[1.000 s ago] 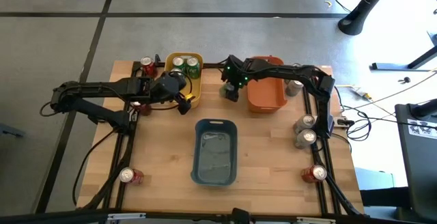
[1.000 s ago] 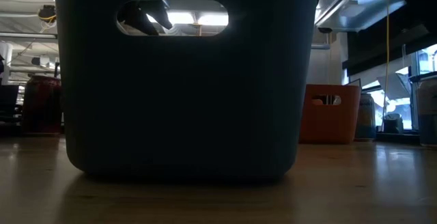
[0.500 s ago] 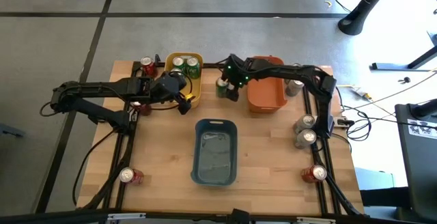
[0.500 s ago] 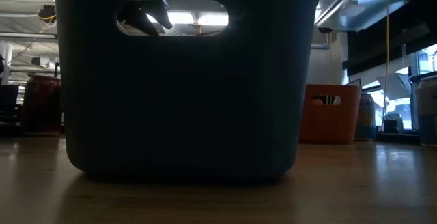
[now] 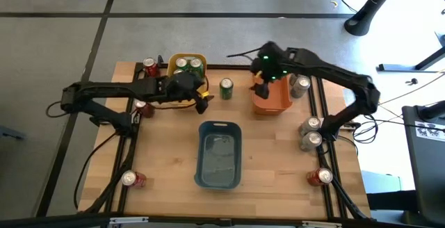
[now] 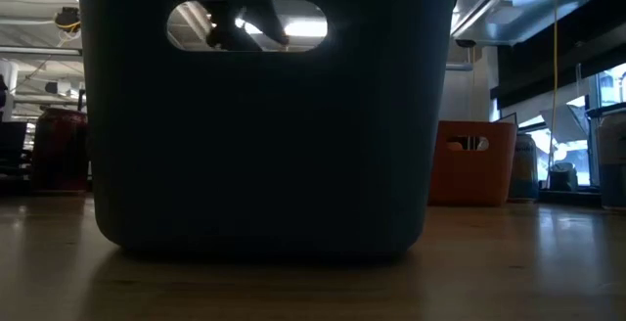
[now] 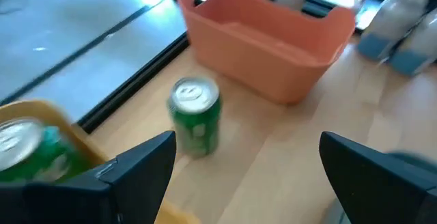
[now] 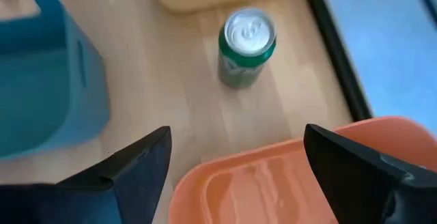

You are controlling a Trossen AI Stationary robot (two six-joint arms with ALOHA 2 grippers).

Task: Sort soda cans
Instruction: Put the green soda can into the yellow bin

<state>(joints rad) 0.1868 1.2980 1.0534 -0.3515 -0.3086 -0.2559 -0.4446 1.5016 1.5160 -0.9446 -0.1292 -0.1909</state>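
A green soda can point(image 5: 226, 88) point(image 7: 196, 115) point(image 8: 247, 46) stands upright on the wooden table between the yellow bin point(image 5: 188, 59) and the orange bin point(image 5: 279, 103). No gripper touches it. My left gripper point(image 5: 205, 103) point(image 7: 249, 176) is open, just left of and nearer than the can, in front of the yellow bin. My right gripper point(image 5: 260, 90) point(image 8: 235, 176) is open too, raised over the orange bin's left end. At least three cans point(image 5: 188, 65) stand in the yellow bin.
A blue bin point(image 5: 220, 153) point(image 6: 264, 115) sits mid-table toward the near edge. Red cans stand at the far left point(image 5: 149, 67), near left point(image 5: 132, 179) and near right point(image 5: 321, 177). Silver cans stand by the orange bin point(image 5: 300, 85) and along the right side point(image 5: 311, 134).
My right gripper has drawn away from the green can, rising and going toward the table's right edge until it hangs over the orange bin. The can stays upright where it stood. My left gripper has gone toward the right, closer to the green can.
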